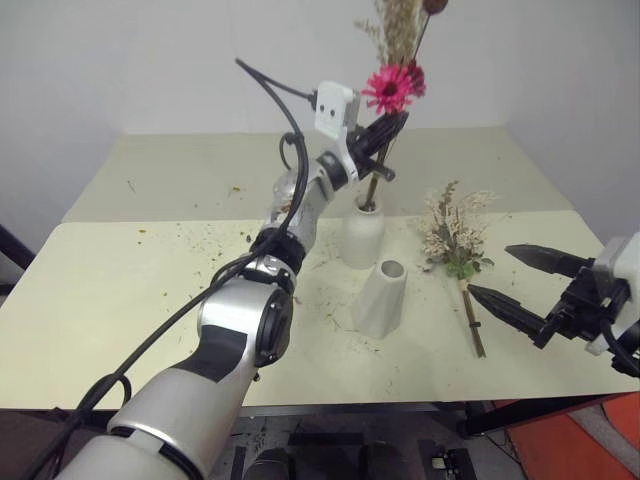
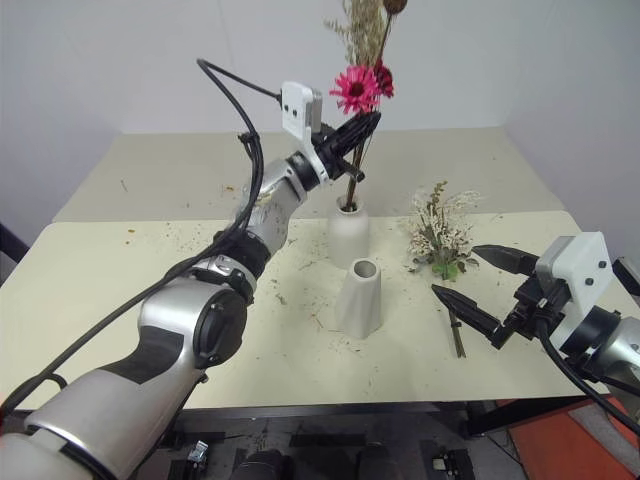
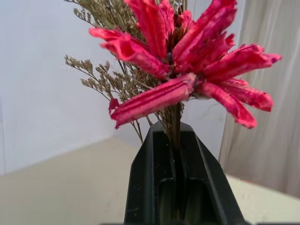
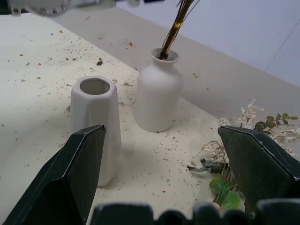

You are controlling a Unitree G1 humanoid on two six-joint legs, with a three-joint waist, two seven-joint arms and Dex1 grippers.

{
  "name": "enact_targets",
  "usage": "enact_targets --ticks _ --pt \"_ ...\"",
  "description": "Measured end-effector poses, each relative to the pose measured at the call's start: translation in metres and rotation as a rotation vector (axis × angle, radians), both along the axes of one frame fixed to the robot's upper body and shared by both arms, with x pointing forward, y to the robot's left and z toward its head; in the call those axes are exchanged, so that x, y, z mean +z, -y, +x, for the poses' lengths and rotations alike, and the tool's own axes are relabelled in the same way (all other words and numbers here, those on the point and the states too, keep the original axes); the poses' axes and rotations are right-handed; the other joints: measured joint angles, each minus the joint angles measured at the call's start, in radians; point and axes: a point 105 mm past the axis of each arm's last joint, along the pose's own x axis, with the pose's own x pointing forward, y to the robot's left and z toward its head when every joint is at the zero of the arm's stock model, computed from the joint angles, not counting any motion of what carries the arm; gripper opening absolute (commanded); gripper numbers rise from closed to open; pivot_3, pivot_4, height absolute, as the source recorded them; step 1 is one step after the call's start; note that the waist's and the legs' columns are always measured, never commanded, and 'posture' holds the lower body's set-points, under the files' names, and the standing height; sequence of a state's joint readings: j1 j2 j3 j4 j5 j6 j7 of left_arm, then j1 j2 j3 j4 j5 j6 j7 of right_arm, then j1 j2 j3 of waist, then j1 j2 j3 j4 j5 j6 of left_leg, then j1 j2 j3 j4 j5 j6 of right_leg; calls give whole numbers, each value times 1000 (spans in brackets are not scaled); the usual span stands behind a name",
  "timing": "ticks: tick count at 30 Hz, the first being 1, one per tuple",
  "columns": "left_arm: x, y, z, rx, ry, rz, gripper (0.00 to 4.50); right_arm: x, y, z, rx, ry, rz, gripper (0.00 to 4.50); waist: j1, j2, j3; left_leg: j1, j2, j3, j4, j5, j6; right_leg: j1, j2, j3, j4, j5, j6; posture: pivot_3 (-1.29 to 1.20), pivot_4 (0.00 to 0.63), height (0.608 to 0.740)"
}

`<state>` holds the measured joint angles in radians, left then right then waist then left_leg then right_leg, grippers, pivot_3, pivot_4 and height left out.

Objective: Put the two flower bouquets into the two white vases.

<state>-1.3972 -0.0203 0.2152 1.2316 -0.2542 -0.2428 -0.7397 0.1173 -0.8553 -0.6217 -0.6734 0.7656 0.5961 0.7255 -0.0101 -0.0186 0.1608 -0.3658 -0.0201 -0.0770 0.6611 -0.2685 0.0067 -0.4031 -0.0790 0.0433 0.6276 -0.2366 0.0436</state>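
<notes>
Risking toppling rounded narrow-necked white ceramic vase (image 1: 363, 236) on desk (image 1: 150, 290) if left tool (image 1: 385, 130), clamping thin tan grass bouquet with pink flower (image 1: 392, 87), stems in neck, tugs sideways; right tool (image 1: 520, 283) gaping beside fuller cream bouquet (image 1: 455, 232).

Thin bouquet (image 1: 393, 88) in bottle vase (image 1: 363, 237); cone vase (image 1: 381, 299) before it.

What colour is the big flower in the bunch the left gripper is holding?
Bright pink flower, seen best in the left wrist view.

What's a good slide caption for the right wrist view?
Open right tool faces the empty cone vase and the bottle vase holding stems.
</notes>
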Motion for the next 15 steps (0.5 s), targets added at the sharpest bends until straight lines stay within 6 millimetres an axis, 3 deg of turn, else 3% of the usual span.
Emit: enact_targets --ticks 7,15 --pt "-12 -3 2 22 -13 20 22 4 0 2 2 14 7 4500 0 0 0 0 0 0 0 0 0 0 0 0 0 0 0 0 150 740" --pt "-12 -6 4 45 -15 20 22 14 1 7 -14 37 79 4500 -1 0 0 0 0 0 0 0 0 0 0 0 1 0 0 0 150 740"
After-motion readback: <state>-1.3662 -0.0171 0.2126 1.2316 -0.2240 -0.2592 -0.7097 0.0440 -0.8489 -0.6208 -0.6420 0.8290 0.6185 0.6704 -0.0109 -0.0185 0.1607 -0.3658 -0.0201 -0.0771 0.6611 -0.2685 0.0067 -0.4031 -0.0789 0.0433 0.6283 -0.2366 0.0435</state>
